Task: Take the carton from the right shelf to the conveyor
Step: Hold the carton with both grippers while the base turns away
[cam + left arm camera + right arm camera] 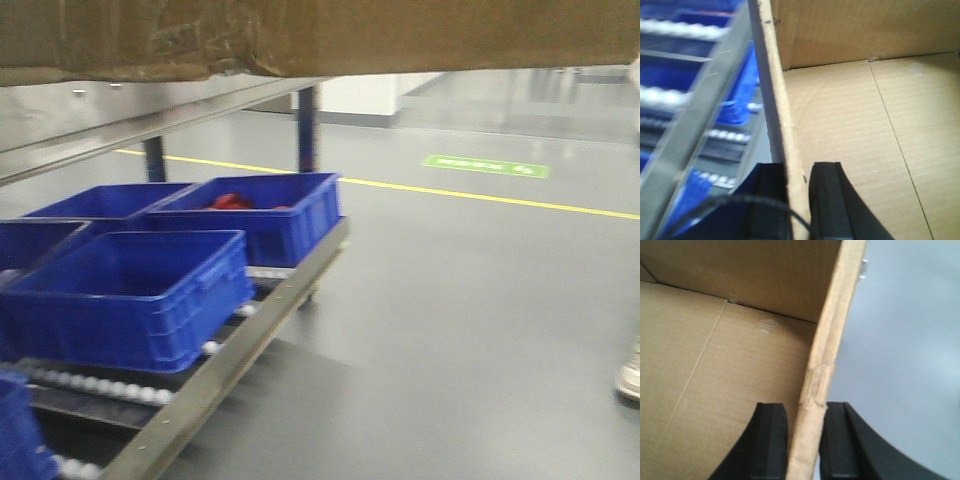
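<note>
Here, the front view catches only the lower edge of the large plain brown corrugated cardboard carton (320, 35). It spans the top of the frame, with crinkled clear tape (215, 45) along the seam. Below and to the left is the shelf's shiny brushed steel rail (100, 120), with blue plastic bins (130, 290) on white rollers. One bin at the back (265, 215) holds something red. Glossy grey floor (480, 300) lies to the right, crossed by a yellow line (480, 195) and marked with a green patch (486, 166).

Neither gripper appears in that view; the wrist cameras supply them. The left wrist view looks into the open carton. There the left gripper (796, 172) is clamped over the box's left wall, with one black finger (827, 200) inside and the other outside. The rail and bins are blurred just beyond that wall. The right wrist view shows the right gripper (804, 410) pinching the opposite wall in the same way. The cardboard edge is creased between its fingers (771, 440), and only bare floor lies outside it.
</note>
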Tool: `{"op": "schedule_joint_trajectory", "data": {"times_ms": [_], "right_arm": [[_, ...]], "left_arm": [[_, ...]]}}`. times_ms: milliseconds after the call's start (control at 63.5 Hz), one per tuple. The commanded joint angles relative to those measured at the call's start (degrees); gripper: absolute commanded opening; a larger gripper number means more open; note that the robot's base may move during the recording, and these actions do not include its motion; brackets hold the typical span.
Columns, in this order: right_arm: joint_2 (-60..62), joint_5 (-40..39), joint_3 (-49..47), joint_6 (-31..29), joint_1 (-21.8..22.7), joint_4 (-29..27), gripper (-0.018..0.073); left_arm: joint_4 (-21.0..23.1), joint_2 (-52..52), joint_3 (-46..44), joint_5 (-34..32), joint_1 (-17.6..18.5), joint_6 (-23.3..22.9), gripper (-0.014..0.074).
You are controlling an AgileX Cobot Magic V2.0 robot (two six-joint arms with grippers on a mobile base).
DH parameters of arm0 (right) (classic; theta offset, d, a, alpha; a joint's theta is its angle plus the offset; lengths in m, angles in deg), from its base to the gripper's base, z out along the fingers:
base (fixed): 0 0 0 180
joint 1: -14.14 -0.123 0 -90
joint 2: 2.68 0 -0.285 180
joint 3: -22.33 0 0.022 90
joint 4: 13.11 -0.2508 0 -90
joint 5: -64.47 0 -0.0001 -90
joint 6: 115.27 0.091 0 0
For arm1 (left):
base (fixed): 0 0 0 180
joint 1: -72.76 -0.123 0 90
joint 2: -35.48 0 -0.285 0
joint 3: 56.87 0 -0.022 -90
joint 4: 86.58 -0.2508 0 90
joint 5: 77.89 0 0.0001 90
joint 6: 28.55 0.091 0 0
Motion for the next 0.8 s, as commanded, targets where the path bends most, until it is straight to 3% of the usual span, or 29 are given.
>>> {"op": "schedule_joint_trajectory", "data": {"times_ms": [0, 788], "right_arm": [[0.88, -4.04, -0.36, -0.88, 0.09, 0.89, -0.0069], [0.88, -4.04, -0.36, -0.88, 0.09, 0.89, -0.0069]], "left_arm": [[2.93, -0.89, -0.81, -1.27, 0.5, 0.21, -0.0018], [2.93, -0.89, -0.81, -1.27, 0.5, 0.21, -0.0018]]}}
